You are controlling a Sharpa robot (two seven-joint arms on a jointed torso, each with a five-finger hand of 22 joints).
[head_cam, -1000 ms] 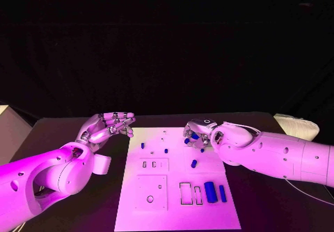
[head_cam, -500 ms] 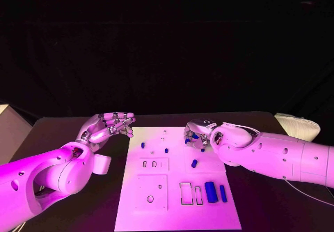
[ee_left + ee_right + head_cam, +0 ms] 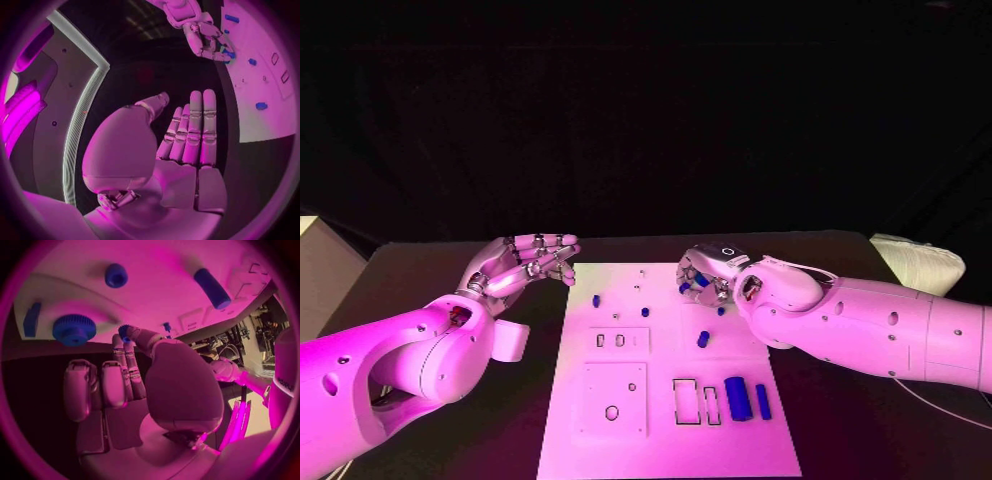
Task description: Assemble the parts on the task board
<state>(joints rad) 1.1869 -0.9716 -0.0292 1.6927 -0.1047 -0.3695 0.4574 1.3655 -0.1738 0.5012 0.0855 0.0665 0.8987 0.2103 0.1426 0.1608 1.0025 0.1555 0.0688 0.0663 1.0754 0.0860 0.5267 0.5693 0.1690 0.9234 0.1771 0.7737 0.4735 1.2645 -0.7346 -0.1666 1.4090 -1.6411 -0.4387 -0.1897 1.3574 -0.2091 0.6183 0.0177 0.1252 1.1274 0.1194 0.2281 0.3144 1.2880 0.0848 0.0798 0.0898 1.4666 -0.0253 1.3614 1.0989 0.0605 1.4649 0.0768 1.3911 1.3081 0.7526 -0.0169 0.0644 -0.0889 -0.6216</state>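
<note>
A: Task board point(image 3: 668, 420) lies at centre bottom of the head view. Blue parts on it: two long pegs point(image 3: 736, 397) at lower right beside the rectangular slots, a short peg point(image 3: 702, 339) mid-board, small ones point(image 3: 596, 300) toward the upper left.

B: And the right hand point(image 3: 704, 275)?

A: At the board's upper right edge, fingers curled in over small blue parts. Right wrist view shows a toothed blue wheel point(image 3: 74, 329) and a round blue knob point(image 3: 115, 275) on the board just beyond the fingertips point(image 3: 125, 332), with something blue at one tip. Whether it is pinched or only touched, I cannot tell.

B: Change over the last second?

A: Slight. The right hand has crept a little toward the upper left, further onto the board. Parts on the board unmoved.

B: Left hand point(image 3: 528, 260)?

A: Unchanged: raised off the table at the board's upper left corner, palm down, fingers loosely apart, holding nothing. Left wrist view confirms straight fingers point(image 3: 197, 125), nothing in them.

B: Meaning?

A: Judgement: right hand is settling a grasp on a small part; nothing newly seated, assembly early.
</note>
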